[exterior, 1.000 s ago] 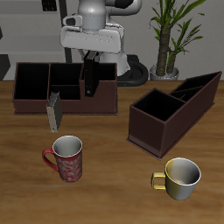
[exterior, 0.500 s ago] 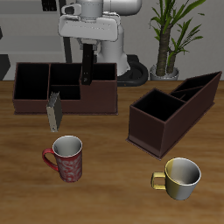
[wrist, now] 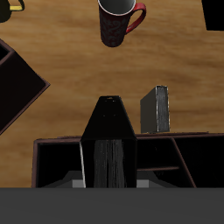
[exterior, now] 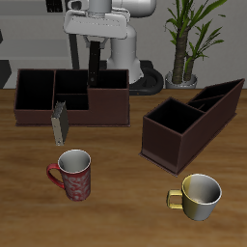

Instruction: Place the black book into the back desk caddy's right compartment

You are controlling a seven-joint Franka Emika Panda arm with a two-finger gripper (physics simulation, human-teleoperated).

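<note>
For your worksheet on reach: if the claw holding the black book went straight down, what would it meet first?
Probably the back desk caddy: the claw holds the black book upright above its end compartment, though depth is unclear.

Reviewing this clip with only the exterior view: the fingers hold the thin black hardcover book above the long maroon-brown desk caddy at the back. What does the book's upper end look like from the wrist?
Observer: In the wrist view, the black hardcover book shows its page block as a pale grey striped band between the two black covers, at the end nearest that camera.
Operator: Does the thin grey book touch the caddy?
Observer: It seems so. The grey book stands outside the maroon-brown desk caddy, and its base meets the front wall with no visible gap.
</note>
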